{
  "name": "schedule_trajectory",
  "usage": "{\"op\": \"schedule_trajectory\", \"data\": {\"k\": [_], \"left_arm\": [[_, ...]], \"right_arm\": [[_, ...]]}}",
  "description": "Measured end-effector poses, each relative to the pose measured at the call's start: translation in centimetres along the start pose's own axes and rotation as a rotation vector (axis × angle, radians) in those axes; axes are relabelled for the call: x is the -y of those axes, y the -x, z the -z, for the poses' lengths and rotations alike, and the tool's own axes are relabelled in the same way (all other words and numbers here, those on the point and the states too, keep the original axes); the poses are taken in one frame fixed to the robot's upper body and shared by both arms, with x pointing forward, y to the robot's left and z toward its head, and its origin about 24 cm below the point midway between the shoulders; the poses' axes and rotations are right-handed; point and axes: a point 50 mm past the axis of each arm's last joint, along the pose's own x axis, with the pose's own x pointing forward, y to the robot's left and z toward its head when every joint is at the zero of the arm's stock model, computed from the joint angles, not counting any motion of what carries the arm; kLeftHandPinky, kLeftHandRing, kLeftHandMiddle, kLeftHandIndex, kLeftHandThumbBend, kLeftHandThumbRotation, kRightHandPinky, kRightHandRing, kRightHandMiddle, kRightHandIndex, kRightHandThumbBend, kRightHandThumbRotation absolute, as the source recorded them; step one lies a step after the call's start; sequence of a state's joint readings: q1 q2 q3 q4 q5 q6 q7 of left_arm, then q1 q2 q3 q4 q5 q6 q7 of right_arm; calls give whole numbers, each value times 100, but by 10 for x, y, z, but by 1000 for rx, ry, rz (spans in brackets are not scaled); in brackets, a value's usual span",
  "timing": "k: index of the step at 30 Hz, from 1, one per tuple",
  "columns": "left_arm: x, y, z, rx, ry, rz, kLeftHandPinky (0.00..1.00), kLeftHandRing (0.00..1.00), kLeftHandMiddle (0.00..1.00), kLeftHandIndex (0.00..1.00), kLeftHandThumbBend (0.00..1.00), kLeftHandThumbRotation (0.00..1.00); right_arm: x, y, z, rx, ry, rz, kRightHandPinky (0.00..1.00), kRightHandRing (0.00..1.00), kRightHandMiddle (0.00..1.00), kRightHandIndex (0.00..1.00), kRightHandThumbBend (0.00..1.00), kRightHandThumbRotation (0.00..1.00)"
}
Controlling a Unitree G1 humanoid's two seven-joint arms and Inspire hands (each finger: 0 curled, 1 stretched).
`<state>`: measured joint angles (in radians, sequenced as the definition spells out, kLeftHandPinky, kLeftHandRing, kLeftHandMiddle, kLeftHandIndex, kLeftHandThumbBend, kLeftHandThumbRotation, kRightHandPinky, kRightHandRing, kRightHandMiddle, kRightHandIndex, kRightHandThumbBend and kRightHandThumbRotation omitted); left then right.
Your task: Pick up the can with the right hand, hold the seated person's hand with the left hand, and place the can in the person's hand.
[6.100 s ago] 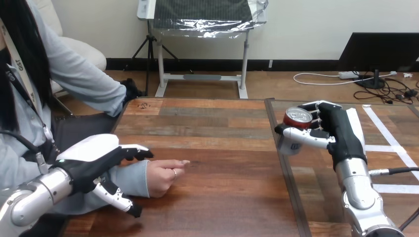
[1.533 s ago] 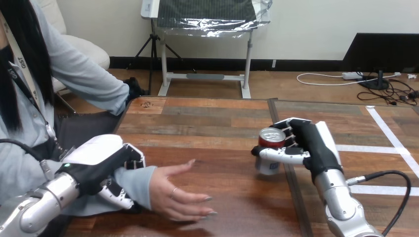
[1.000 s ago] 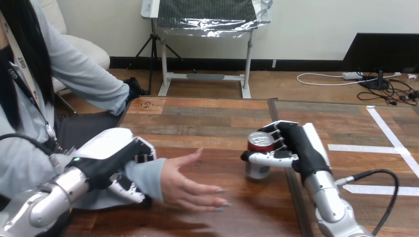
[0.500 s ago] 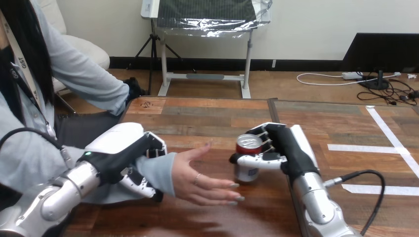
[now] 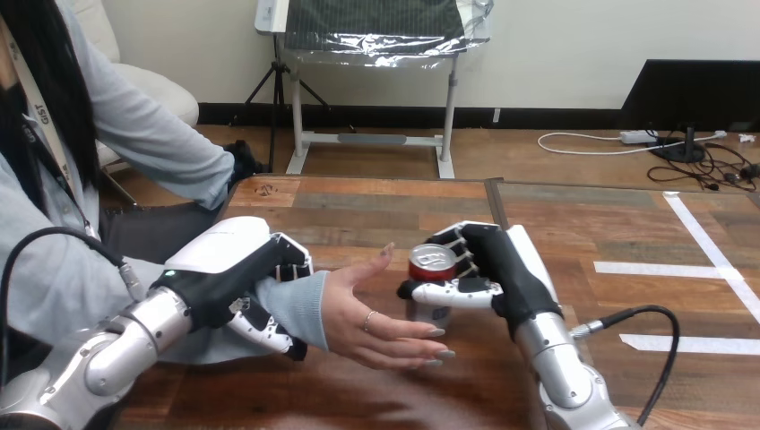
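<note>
- Right now my right hand (image 5: 488,273) has its fingers and thumb wrapped round the can (image 5: 432,287), gripping it upright with the silver top facing up.
- Can sits at the 3 o'clock side of the person's hand (image 5: 376,313), just over the outstretched fingertips; I cannot tell whether it touches them.
- Person's hand lies open, palm sideways, low over the table (image 5: 358,210), fingers pointing toward 3 o'clock.
- My left hand (image 5: 233,278) is at 9 o'clock of that hand, clasping the sleeved wrist (image 5: 296,305): fingers curl over the top, thumb underneath.
- My right forearm comes in from 5 o'clock, my left from 8 o'clock.
- Both my hands are near each other, with the person's open palm between them.
</note>
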<state>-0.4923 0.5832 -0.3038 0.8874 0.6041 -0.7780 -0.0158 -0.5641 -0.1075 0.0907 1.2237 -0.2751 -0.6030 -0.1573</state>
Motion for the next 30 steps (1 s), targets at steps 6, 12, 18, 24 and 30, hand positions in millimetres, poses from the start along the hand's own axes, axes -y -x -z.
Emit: {"op": "schedule_trajectory", "data": {"k": [6,12,18,24,30], "left_arm": [[0,-1,-1,5,5,-4,24,29,36,39,81,0],[0,-3,-2,9,11,-8,24,29,36,39,80,0],[0,-5,-4,15,13,-11,24,29,36,39,80,0],[-1,-7,-5,19,15,-15,24,29,36,40,79,0],[-1,-9,-5,19,21,-16,24,30,37,40,78,0]], "right_arm": [[-5,0,-4,27,-6,-16,33,39,48,51,80,0],[-11,1,-8,50,-20,-24,34,40,48,52,80,0],[-17,2,-13,78,-29,-35,34,40,48,52,80,0],[-23,3,-19,114,-43,-42,34,40,47,51,80,0],[-28,5,-26,152,-54,-51,34,40,47,51,80,0]]}}
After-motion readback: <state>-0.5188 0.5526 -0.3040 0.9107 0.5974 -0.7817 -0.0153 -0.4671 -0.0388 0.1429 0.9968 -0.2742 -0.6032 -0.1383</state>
